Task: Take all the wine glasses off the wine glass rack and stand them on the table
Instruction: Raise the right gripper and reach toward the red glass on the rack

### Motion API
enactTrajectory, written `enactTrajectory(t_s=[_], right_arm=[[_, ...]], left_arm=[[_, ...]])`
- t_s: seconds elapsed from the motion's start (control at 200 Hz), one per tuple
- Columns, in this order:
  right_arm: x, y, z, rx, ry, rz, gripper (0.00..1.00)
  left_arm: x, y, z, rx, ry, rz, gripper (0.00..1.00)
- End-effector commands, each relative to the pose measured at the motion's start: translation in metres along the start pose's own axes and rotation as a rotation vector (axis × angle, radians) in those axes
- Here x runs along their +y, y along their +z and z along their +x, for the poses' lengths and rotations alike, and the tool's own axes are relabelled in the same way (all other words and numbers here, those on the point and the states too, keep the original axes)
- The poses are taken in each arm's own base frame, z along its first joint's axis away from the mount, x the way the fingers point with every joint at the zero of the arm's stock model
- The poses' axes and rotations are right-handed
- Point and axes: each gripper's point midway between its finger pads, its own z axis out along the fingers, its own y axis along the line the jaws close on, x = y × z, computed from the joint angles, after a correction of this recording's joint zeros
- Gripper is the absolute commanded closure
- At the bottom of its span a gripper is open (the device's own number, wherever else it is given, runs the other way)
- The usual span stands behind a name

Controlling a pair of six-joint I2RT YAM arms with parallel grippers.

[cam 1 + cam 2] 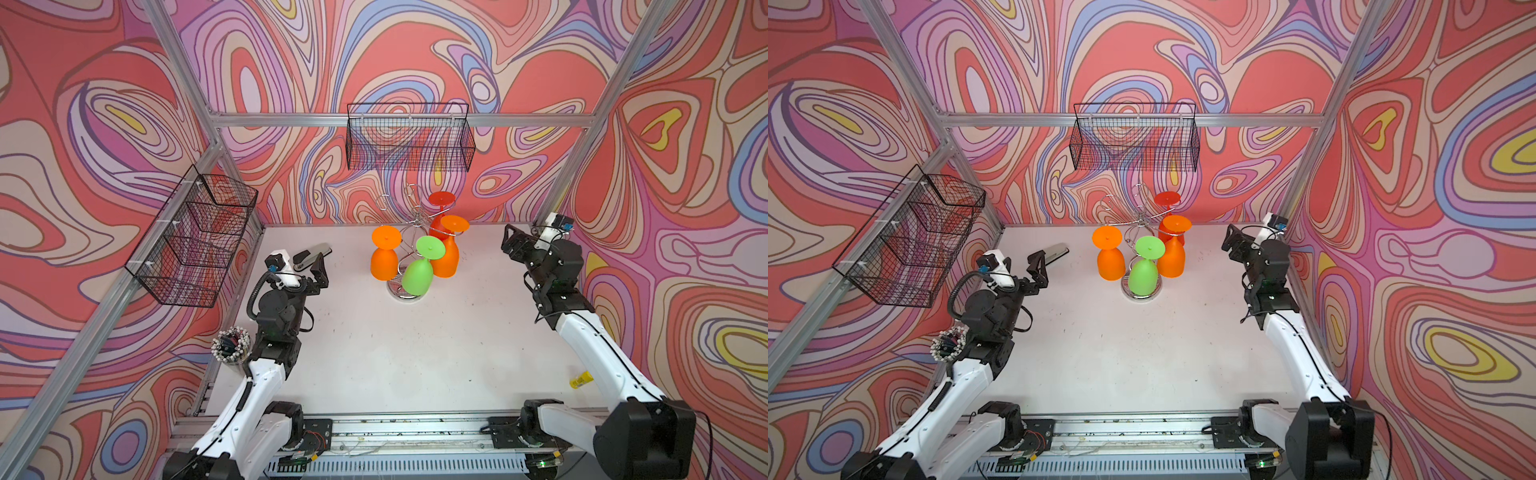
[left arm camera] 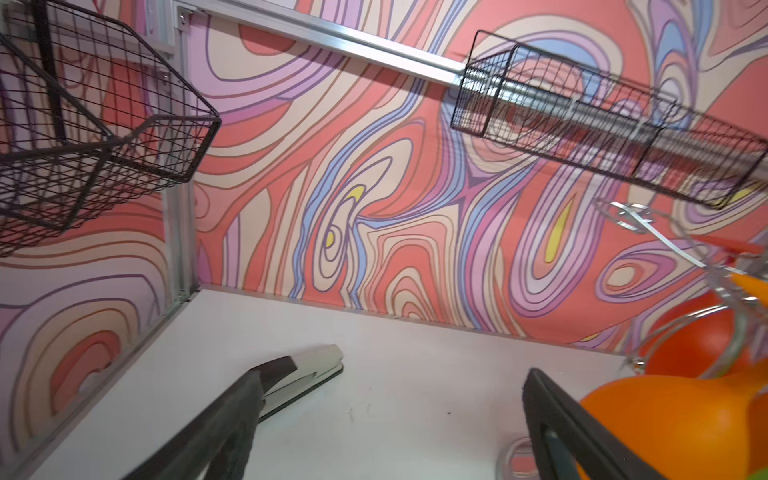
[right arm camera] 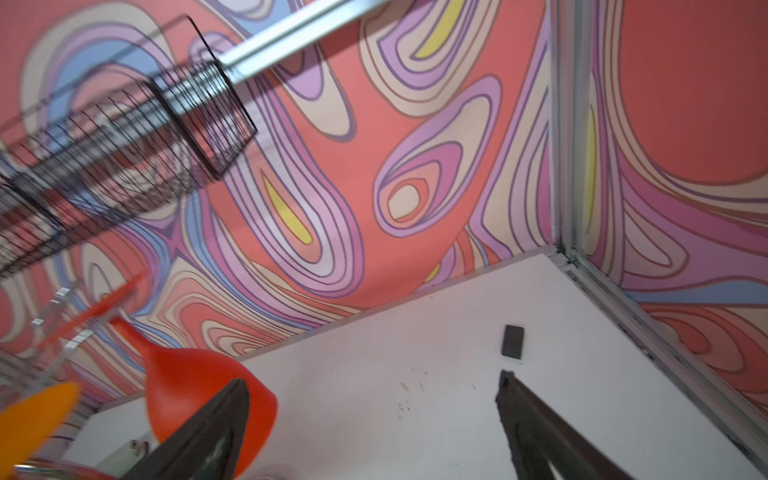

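Hanging upside down on the shiny chrome wire wine glass rack (image 1: pixel 394 291), by the middle of the white tabletop's (image 1: pixel 415 353) far edge, are four glasses: a green plastic wine glass (image 1: pixel 417 274) frontmost, an orange plastic wine glass (image 1: pixel 384 264) toward the left edge, a second orange wine glass (image 1: pixel 446 259) toward the right edge, and a red wine glass (image 1: pixel 440 199) behind. The left pincer (image 2: pixel 401 370) is spread and empty toward the far left corner, above a grey and black stapler (image 1: pixel 313 253). The right pincer (image 3: pixel 374 378) is spread and empty near the far right corner.
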Motion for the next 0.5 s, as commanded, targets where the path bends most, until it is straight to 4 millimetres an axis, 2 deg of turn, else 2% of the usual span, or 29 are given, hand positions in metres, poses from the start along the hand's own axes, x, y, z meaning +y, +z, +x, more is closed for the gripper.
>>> enactTrajectory(t_s=[0.0,0.09,0.165,0.316,0.496], right_arm=[[0.027,-0.006,-0.015,0.059,0.13,-0.087,0.01],[0.047,-0.003,-0.037,0.064,0.201,-0.162,0.02],[0.062,0.007,-0.046,0.104,0.274,-0.237,0.02],[0.087,0.035,-0.041,0.23,0.415,-0.393,0.05],[0.103,0.062,-0.03,0.329,0.54,-0.508,0.12]], left_arm=[[-0.029,-0.004,-0.007,0.051,-0.152,0.14,0.03],[-0.041,-0.009,-0.009,0.073,-0.216,0.201,0.03],[-0.053,-0.012,-0.009,0.1,-0.257,0.268,0.04],[-0.067,-0.019,-0.007,0.13,-0.288,0.347,0.03],[-0.066,-0.02,-0.007,0.128,-0.277,0.345,0.03]])
